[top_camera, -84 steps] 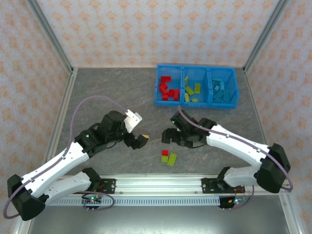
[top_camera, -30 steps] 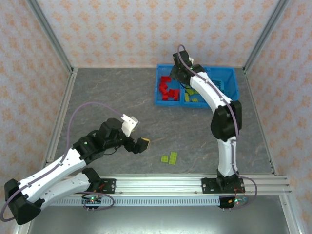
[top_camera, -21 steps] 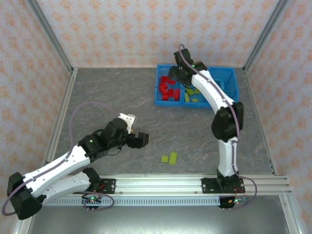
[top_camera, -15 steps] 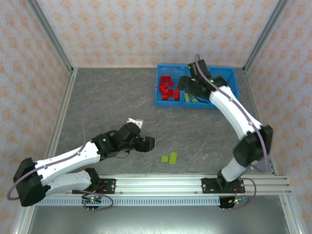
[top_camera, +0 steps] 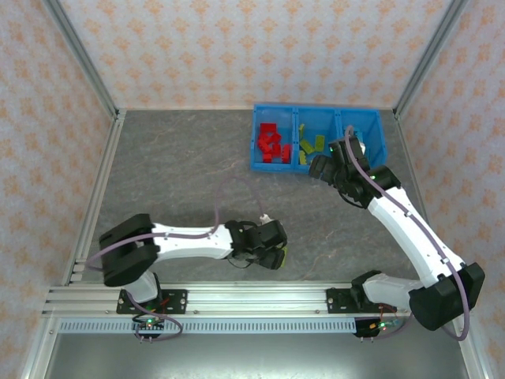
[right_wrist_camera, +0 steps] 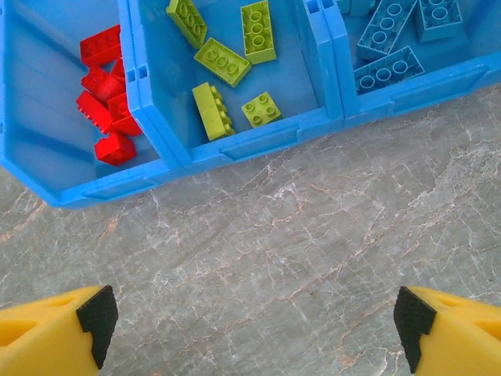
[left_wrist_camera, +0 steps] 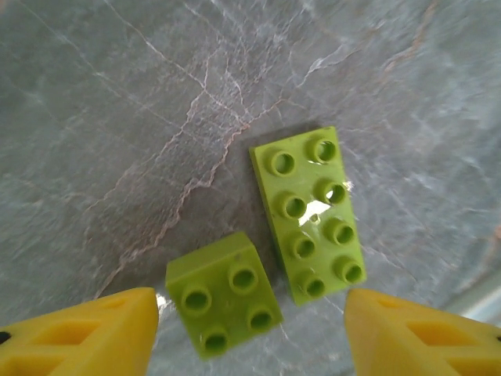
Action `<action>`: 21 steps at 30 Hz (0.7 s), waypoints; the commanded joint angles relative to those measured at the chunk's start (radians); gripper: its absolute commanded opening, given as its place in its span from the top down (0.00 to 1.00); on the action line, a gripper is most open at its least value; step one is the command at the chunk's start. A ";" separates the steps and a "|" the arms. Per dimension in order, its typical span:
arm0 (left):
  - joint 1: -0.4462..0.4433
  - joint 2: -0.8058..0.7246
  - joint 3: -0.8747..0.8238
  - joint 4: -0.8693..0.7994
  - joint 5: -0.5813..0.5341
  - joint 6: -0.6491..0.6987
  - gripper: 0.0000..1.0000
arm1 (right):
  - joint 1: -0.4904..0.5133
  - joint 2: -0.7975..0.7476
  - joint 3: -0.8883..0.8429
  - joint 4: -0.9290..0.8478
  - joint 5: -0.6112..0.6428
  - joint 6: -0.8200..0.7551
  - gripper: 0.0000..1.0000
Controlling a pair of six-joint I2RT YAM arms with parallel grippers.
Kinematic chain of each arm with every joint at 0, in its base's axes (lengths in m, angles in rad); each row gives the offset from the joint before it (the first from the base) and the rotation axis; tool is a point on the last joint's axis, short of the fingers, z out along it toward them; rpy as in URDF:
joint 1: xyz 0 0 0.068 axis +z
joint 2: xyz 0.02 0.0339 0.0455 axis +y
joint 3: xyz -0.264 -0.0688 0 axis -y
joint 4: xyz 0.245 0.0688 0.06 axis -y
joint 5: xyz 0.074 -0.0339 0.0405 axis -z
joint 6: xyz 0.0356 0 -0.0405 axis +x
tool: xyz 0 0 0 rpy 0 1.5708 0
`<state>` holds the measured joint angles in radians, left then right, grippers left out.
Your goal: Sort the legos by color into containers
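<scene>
Found the left gripper (top_camera: pixel 272 254) low over the grey marbled table (top_camera: pixel 173 174), near the front rail and roughly centred. Saw its yellow fingers (left_wrist_camera: pixel 78 333) partly open in the left wrist view, closing but grasping nothing yet. Spotted two yellow-green legos lying flat on the table between those fingers, studs up. Noted the small square brick (left_wrist_camera: pixel 223 296) nearer the left finger and the long brick (left_wrist_camera: pixel 309 213) just beside it on the right, close to touching at one corner, though could not tell for certain. Saw neither brick touched by a finger.

Placed the bright-blue bin (top_camera: pixel 254 142) at the far side of the table, right of centre. Found red bricks (right_wrist_camera: pixel 106 98) piled in its left compartment (right_wrist_camera: pixel 47 86). Counted five yellow-green bricks (right_wrist_camera: pixel 223 63) scattered in the middle compartment (right_wrist_camera: pixel 297 70). Made out light-blue bricks (right_wrist_camera: pixel 391 66) in the right compartment (right_wrist_camera: pixel 462 55), partly cut off by the frame.

Found the right gripper (top_camera: pixel 322 168) above bare table just in front of the bin's near wall. Saw its fingers (right_wrist_camera: pixel 59 333) wide apart, released and holding nothing.
</scene>
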<state>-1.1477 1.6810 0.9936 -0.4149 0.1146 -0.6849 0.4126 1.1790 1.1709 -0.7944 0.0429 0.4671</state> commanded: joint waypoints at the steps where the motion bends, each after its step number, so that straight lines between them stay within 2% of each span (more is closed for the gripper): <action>1: -0.009 0.042 0.055 -0.053 -0.045 -0.008 0.41 | 0.002 0.023 0.027 -0.023 0.029 -0.005 0.07; 6: -0.013 0.078 0.056 -0.069 -0.078 -0.020 0.61 | 0.002 0.051 0.032 -0.020 0.008 -0.012 0.07; 9: -0.012 0.089 0.053 -0.080 -0.090 -0.025 0.65 | 0.002 0.056 0.027 -0.020 -0.005 -0.006 0.07; 11: -0.013 0.096 0.054 -0.094 -0.097 -0.028 0.65 | 0.002 0.055 0.026 -0.023 -0.015 -0.002 0.07; 16: -0.013 0.081 0.042 -0.103 -0.087 -0.016 0.54 | 0.002 0.042 0.027 -0.032 -0.028 0.000 0.07; 21: -0.015 0.072 0.034 -0.116 -0.076 0.004 0.51 | 0.002 0.032 0.025 -0.042 -0.031 0.005 0.07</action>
<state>-1.1568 1.7592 1.0386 -0.4824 0.0658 -0.6979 0.4126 1.2354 1.1767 -0.8040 0.0113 0.4675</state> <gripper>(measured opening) 0.485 0.930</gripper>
